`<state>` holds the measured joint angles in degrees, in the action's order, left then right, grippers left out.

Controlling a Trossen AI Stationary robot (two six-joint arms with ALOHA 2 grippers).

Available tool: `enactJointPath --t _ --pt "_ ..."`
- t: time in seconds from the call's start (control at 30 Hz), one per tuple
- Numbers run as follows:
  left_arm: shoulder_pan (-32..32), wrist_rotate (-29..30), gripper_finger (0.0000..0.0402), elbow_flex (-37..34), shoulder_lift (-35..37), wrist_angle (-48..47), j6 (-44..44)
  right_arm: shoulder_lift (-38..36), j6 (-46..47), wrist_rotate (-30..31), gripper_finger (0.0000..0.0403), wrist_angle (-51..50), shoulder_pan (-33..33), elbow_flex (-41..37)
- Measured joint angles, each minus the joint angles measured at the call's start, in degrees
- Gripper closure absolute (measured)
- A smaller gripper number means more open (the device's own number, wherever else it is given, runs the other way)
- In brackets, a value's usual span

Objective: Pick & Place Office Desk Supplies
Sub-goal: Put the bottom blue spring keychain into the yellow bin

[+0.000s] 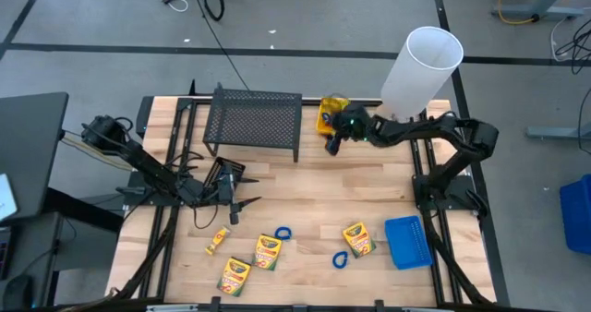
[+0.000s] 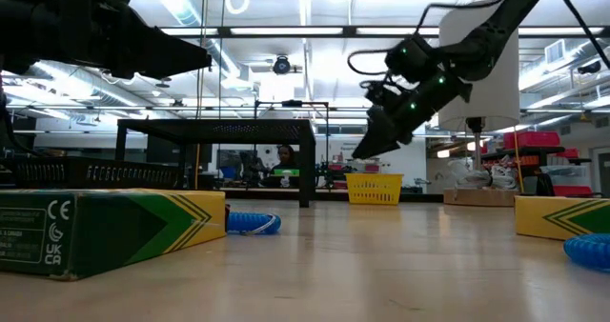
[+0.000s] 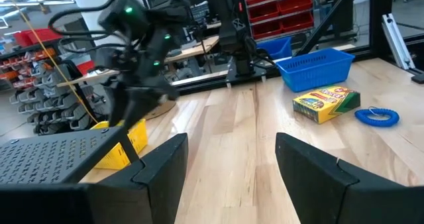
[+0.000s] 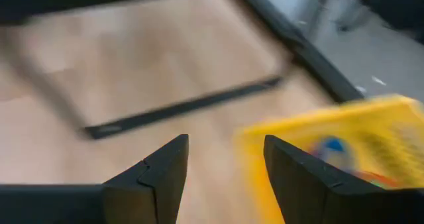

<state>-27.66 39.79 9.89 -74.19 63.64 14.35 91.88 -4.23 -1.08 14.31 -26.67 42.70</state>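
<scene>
A yellow bin [image 1: 327, 114] stands at the table's far edge, right of the rack; the right wrist view shows a blue item inside the yellow bin [image 4: 331, 146]. My right gripper [image 1: 332, 146] hovers open just beside the bin's near side, above the table, with nothing between its fingers [image 4: 225, 159]. Several crayon boxes [image 1: 268, 251] [image 1: 357, 239] and two blue loops [image 1: 283, 232] [image 1: 341, 258] lie flat near the front. A blue bin [image 1: 407, 242] stands at the front right. My left gripper [image 1: 236, 206] waits open at the left centre.
A black wire-mesh rack [image 1: 254, 120] stands at the far edge, left of the yellow bin. A tall white cylinder [image 1: 422, 67] rises at the far right corner. Bare wood lies between the rack and the crayon boxes.
</scene>
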Motion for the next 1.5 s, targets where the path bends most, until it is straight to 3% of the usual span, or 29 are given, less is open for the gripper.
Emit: enactJointPath --t 0.23,0.5,0.63,0.8,1.03,1.2,1.5 --pt "0.00 0.00 0.0168 0.00 0.00 -0.04 0.00 -0.02 1.03 -0.07 0.0211 -5.82 15.19 0.58" --pt "0.00 0.00 0.0168 0.00 0.00 -0.06 0.00 -0.02 5.54 -0.05 0.0211 -31.87 29.97 8.71" --pt "-0.01 0.00 0.0168 0.00 0.02 -0.04 0.01 -0.04 7.73 -0.94 0.0211 -38.90 36.13 12.76" --pt "0.00 0.00 0.0168 0.00 0.02 -0.04 0.00 -0.04 11.14 -5.37 0.0210 -40.57 41.49 15.41" --pt "-0.02 0.00 0.0168 0.00 0.02 -0.04 0.02 -0.04 14.08 -6.25 0.0182 -40.63 46.97 15.56" --pt "-0.02 0.00 0.0168 0.00 0.02 -0.04 0.00 -0.04 16.26 -4.10 0.0162 -40.18 50.25 15.56" --pt "-0.02 0.02 0.0168 0.00 0.07 0.08 -0.03 4.92 19.53 -0.62 0.0161 -38.68 54.86 15.63"
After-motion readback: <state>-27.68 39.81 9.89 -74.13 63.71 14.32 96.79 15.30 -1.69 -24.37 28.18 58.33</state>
